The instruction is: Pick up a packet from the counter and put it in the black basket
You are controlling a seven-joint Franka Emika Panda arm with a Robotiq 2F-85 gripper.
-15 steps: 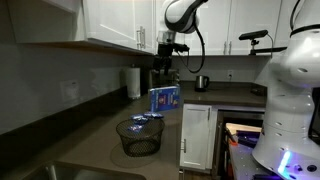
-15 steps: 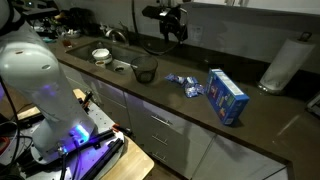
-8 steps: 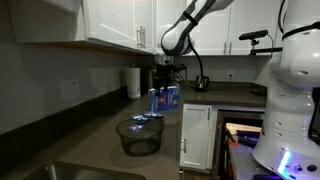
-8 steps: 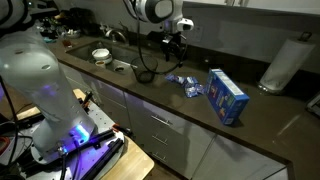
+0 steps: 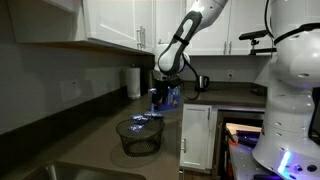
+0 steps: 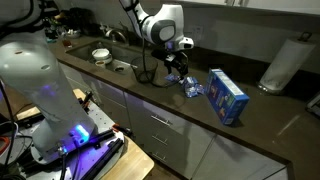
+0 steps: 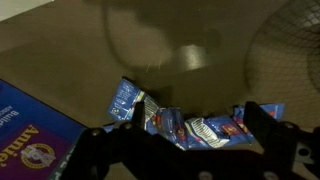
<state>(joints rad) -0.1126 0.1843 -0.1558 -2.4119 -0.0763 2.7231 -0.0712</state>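
Several blue packets [image 7: 200,128] lie in a loose heap on the dark counter [image 7: 120,40]. My gripper [image 7: 195,118] is open and low over the heap, its two black fingers [image 7: 253,116] standing either side of the packets and holding nothing. In both exterior views the gripper [image 5: 163,92] [image 6: 178,68] hangs just above the packets [image 5: 150,117] [image 6: 186,86]. The round black wire-mesh basket [image 5: 140,135] [image 6: 146,68] stands on the counter next to the heap; its rim shows at the upper right of the wrist view [image 7: 290,50].
An upright blue carton [image 5: 166,98] [image 6: 227,95] [image 7: 30,130] stands on the far side of the packets from the basket. A paper towel roll [image 5: 132,82] [image 6: 283,62] stands by the wall. A sink [image 6: 112,65] and white bowl [image 6: 101,55] lie beyond the basket.
The arm has swung away from the upper cabinets and come down over the heap of packets. The gripper has stayed open. The packets and basket have not moved.
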